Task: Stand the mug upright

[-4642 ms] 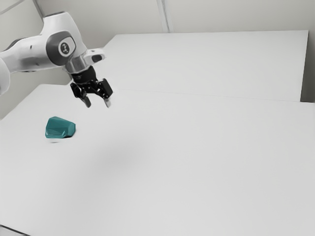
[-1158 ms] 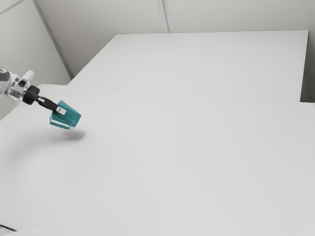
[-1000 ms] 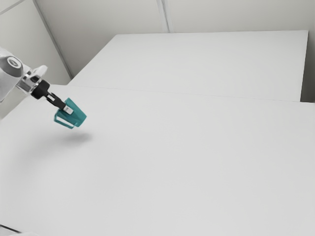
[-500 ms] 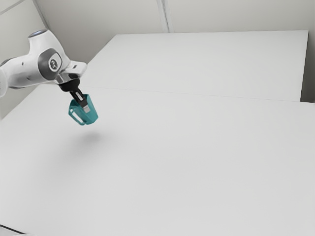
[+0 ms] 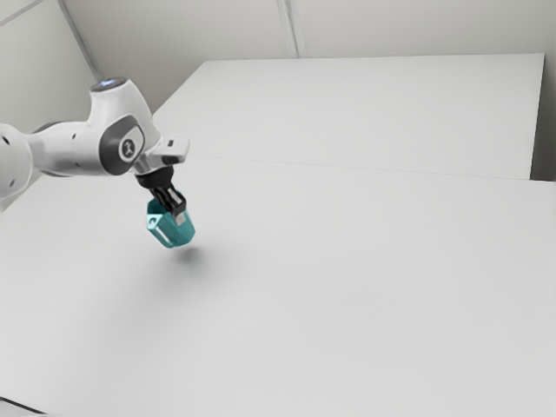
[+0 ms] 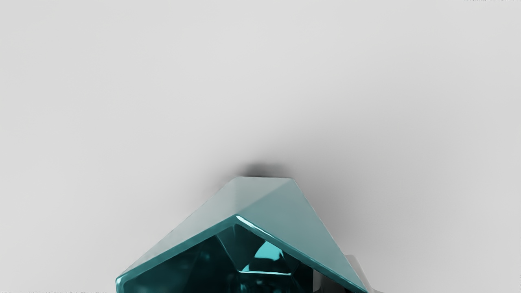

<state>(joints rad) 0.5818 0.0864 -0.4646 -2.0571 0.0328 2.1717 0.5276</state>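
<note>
The mug [image 5: 181,235] is in the gripper [image 5: 178,215], over at nine o'clock in the exterior view. It is teal, with flat, faceted sides, and it leans: from where I stand, the mouth points toward eleven o'clock and the base toward five, so it is not upright. Its handle [image 5: 159,231] is on the side toward eight o'clock.

The fingers are pinching the mug's wall between them. From the wrist camera I can make out a bit of one finger [image 6: 321,283] inside the hollow, dark and grey against the teal, while a pale piece of the other is just outside the same wall. That camera looks down into the open mouth, and the inside facets catch a bright teal glint.

The white arm [image 5: 74,149] comes in from nine o'clock, its bulky wrist joint up at ten o'clock in the exterior view, and the hand slants down from there toward five o'clock to reach the mug. The base is near the white table [image 5: 347,295], with a soft shadow [image 5: 189,255] just past it at five o'clock. Whether the base touches the tabletop, I can't tell.

Beyond the table, from eleven o'clock round to two, there's another broad white surface [image 5: 373,113] with a pale wall [image 5: 417,26] behind it. A thin dark line [image 5: 22,406] crosses the corner down at eight o'clock.
</note>
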